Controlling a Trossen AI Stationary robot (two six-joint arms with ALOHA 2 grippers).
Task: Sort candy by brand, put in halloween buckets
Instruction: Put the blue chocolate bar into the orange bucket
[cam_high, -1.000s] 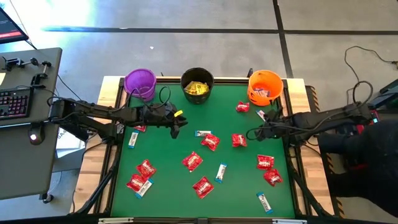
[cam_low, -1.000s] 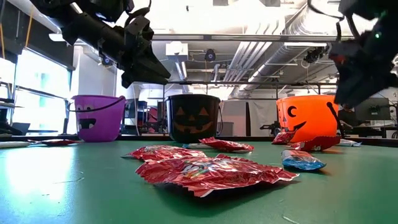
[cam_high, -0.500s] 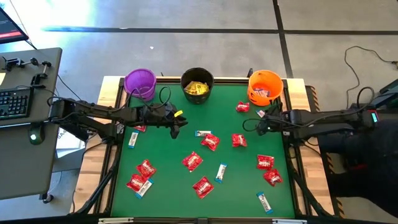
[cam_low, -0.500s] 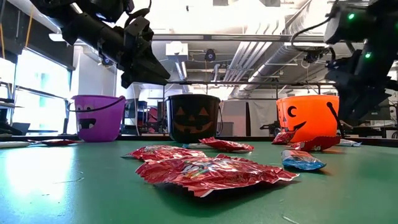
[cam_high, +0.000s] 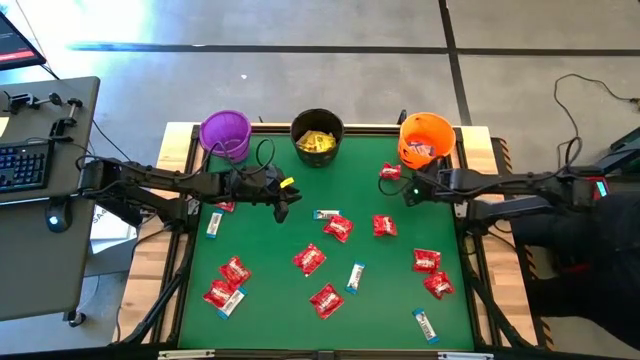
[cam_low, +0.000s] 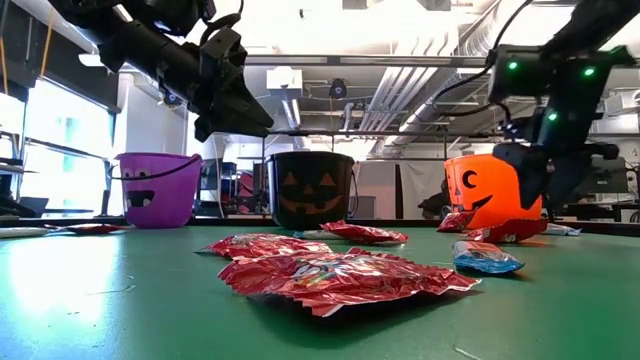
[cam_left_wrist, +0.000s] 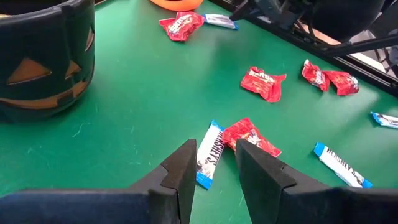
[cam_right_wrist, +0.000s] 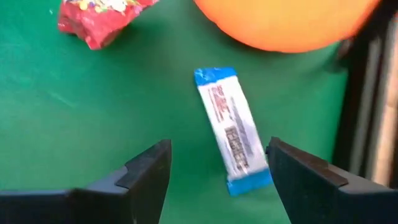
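The candy is mostly lying loose on the green table (cam_high: 260, 240). The three buckets are sitting in a row along the 12 o'clock edge: purple bucket (cam_high: 225, 131) at about 11, black bucket (cam_high: 318, 133) at 12, orange bucket (cam_high: 427, 140) at about 1.

Contents, from the high view:
- black bucket: holding yellow packets (cam_high: 318, 143)
- orange bucket: holding some wrappers, red and white showing; you can't tell the count
- purple bucket: its inside is showing nothing you can make out

Loose pieces: a red packet (cam_high: 390, 172) and a white-and-blue bar (cam_right_wrist: 233, 130) are lying just beside the orange bucket, toward its 7 o'clock. More red packets and bars are lying scattered from centre out to 6 and 8 o'clock.

Your right gripper (cam_high: 408, 191) is hanging near the orange bucket at its 7 o'clock, fingers spread wide and gripping nothing, the white-and-blue bar lying on the mat between them in the right wrist view.

Your left gripper (cam_left_wrist: 211, 171) is waiting near table centre, toward 10 o'clock, above a bar (cam_left_wrist: 209, 154) and a red packet (cam_left_wrist: 252, 137). Fingers are standing slightly apart with nothing between them.
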